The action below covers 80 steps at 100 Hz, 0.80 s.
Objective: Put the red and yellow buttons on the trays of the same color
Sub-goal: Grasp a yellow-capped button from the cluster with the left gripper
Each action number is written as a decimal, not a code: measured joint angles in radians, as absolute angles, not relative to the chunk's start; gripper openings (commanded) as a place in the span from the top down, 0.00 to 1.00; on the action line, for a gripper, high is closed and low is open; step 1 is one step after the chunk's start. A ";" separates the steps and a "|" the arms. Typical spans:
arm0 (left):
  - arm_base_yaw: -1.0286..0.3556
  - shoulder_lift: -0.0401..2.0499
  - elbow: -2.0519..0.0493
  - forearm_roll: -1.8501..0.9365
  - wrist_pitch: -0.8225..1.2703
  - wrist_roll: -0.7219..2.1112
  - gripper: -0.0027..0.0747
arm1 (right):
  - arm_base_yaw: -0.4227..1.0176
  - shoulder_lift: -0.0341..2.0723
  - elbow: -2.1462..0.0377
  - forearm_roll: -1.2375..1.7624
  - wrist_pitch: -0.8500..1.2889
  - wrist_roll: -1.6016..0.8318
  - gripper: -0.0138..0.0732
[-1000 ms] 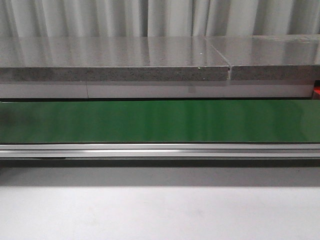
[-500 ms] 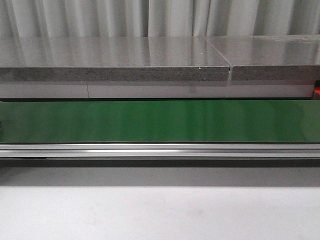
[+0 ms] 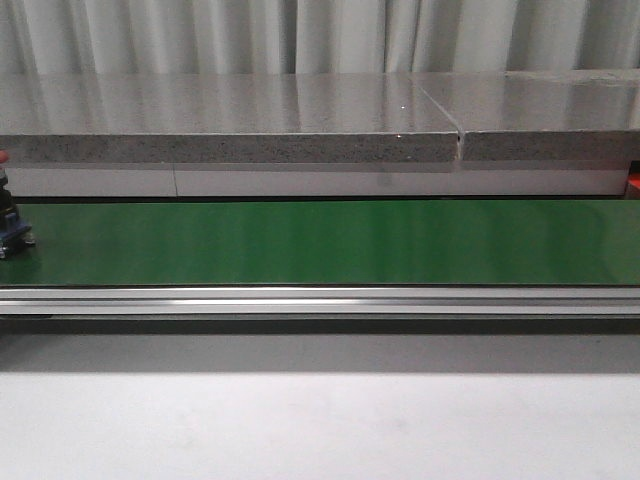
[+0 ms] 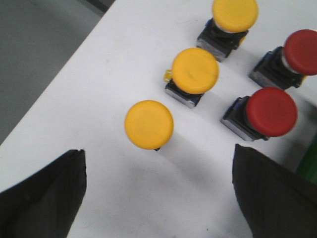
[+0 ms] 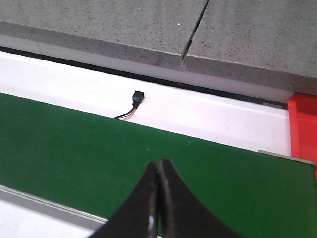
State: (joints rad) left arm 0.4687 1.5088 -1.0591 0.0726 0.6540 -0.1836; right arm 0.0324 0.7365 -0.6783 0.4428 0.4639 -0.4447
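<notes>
Count them off in the left wrist view: three yellow buttons and two red ones, all standing on a white surface (image 4: 99, 89). The nearest yellow button (image 4: 149, 124) stands alone, the middle yellow button (image 4: 195, 71) sits on its dark base just beyond, and the far yellow button (image 4: 235, 14) is at the frame's edge. Beside them, the near red button (image 4: 271, 112) and the far red button (image 4: 303, 52), each on a dark base, none of the five touching. The left gripper (image 4: 158, 193) hangs above them with its two dark fingers (image 4: 44, 198) spread wide apart, nothing between them.

Over to the right wrist view: no buttons at all. The right gripper (image 5: 158, 198) has its fingers pressed tip to tip, holding nothing, over the green belt (image 5: 74, 148). Past the belt lies a white strip with a small black plug (image 5: 137, 96) on a wire, then a grey stone slab (image 5: 124, 25). One red tray (image 5: 303, 124) shows as a corner at the edge; no yellow tray appears in any view.

The front view gives the long green belt (image 3: 320, 242), its metal rail (image 3: 320, 298), the slab (image 3: 230, 120) and curtains behind. Neither gripper shows here. At the far left edge of the belt a dark, bluish object (image 3: 12, 228) peeks in, too cropped to identify, and a sliver of red (image 3: 634, 182) marks the far right.
</notes>
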 measured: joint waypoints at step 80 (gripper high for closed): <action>0.516 1.763 -1.054 0.069 0.486 -0.189 0.22 | 0.032 0.737 -0.678 0.443 0.464 -0.445 0.92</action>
